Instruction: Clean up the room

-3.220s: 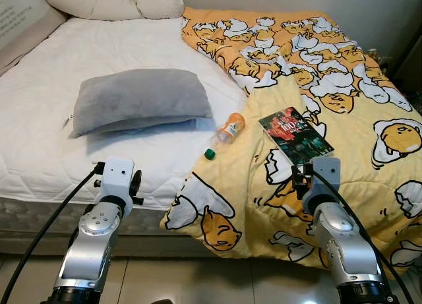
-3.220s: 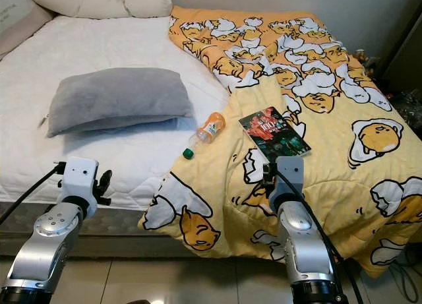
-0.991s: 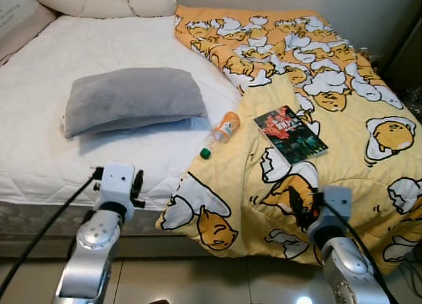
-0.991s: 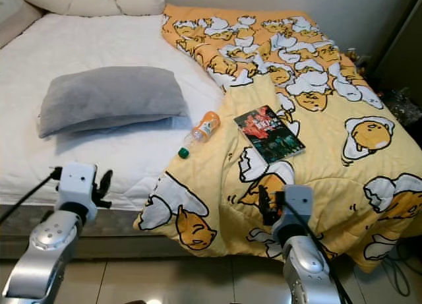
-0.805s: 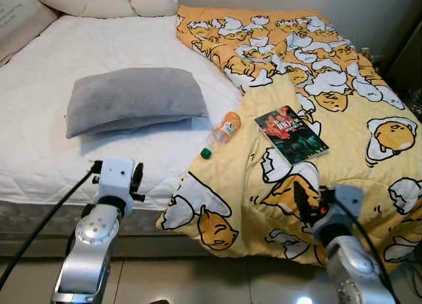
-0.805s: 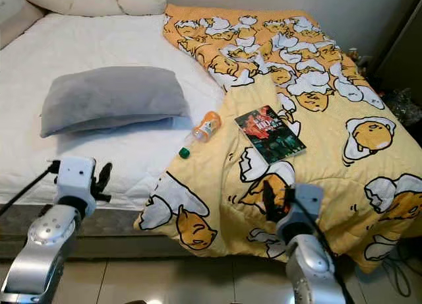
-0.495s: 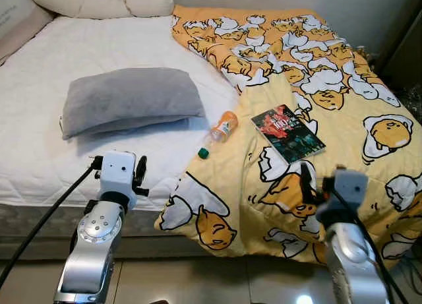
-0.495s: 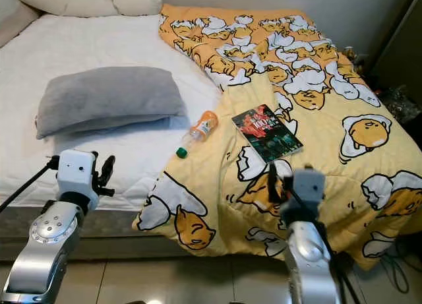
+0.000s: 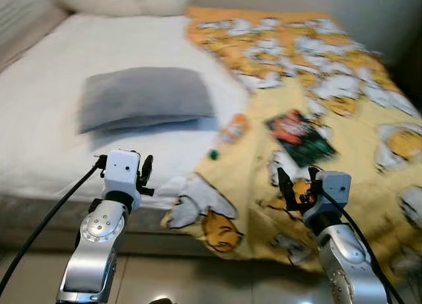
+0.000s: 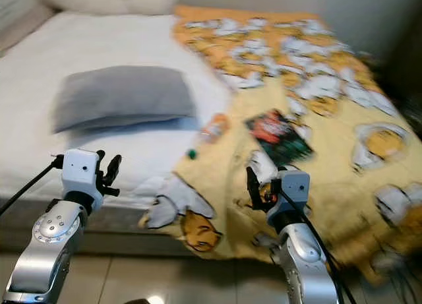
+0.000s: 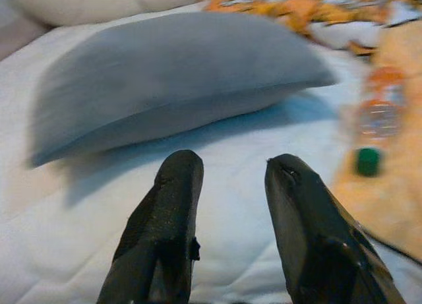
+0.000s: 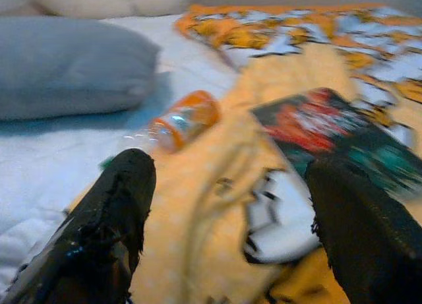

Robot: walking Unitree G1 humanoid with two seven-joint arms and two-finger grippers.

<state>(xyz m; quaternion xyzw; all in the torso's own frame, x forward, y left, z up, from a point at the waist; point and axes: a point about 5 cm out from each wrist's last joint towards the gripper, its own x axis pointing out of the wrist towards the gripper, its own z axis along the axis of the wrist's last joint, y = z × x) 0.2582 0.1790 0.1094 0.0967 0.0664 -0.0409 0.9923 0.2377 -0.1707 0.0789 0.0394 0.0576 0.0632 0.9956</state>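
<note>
The bottle (image 12: 179, 124) lies on the bed at the blanket's (image 9: 343, 99) edge, cap toward the robot, ahead and left of the right gripper (image 12: 231, 231), whose fingers gape wide. The left gripper (image 11: 227, 218) is open too, farther off.

Both head eyes are looking down and forward from the foot of the white-sheeted bed (image 9: 46, 119). Each wrist camera is looking low along its fingers toward 12 o'clock, sharing the orange plastic bottle (image 12: 184, 121).
</note>
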